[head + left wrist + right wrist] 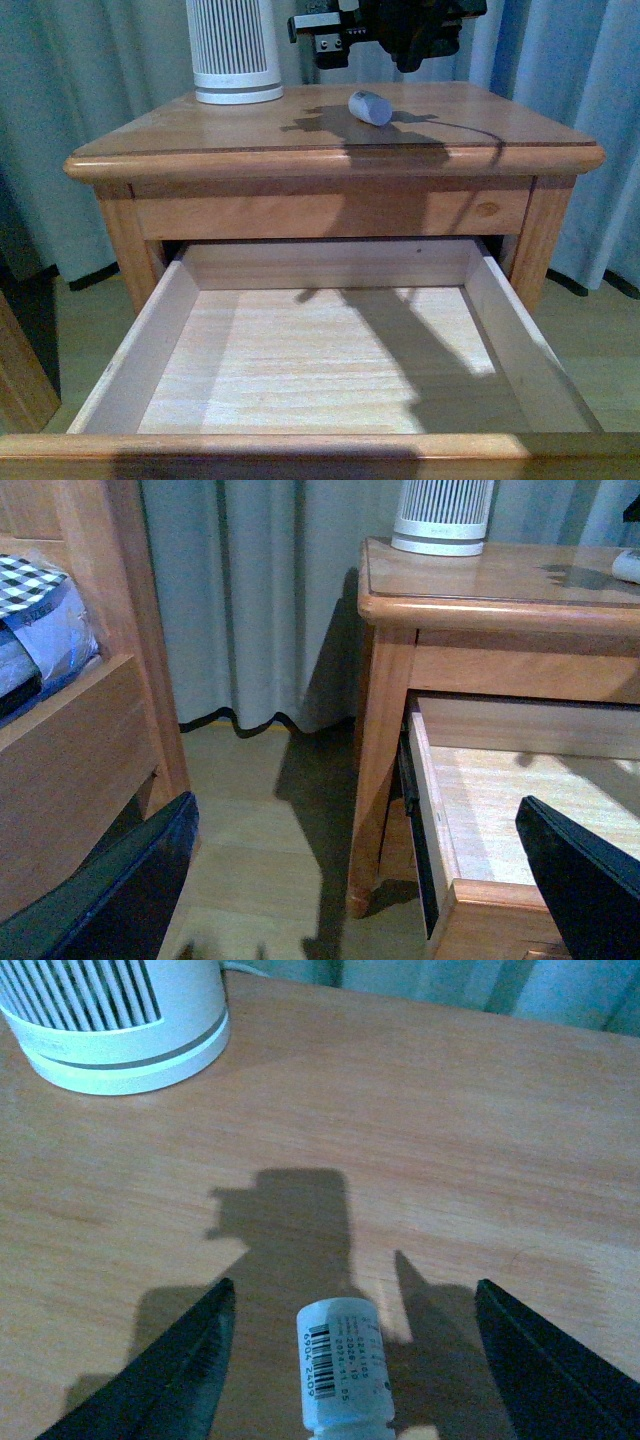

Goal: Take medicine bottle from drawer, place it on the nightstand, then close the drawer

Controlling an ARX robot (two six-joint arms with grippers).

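The right gripper hangs over the nightstand top with its jaws spread wide and holding nothing. The medicine bottle lies on its side in the gap between them, touching neither finger, its barcode label facing up. It rests on the bare wood of the nightstand, a little forward of the middle, well apart from the white ribbed appliance on the left of the top.

Below, the drawer is pulled far out and its pale floor is bare. So I judge the bottle's part done, leaving only the retreat and the closing.

To do that well, the right gripper should rise straight up before it swings away. A bottle on its side will roll at a slight knock from either finger. The drawer then wants a square push on the middle of its front, so it slides in without jamming on one side. Either arm should keep out of the drawer as it shuts.

From the front, the right arm reaches in high over the top, wrist bent so the gripper points down at the wood, its shadow lying across the bottle. The left gripper sits in front of the nightstand, towards its left, above drawer height. Its jaws are also wide and empty, with the floor and the curtain beyond.
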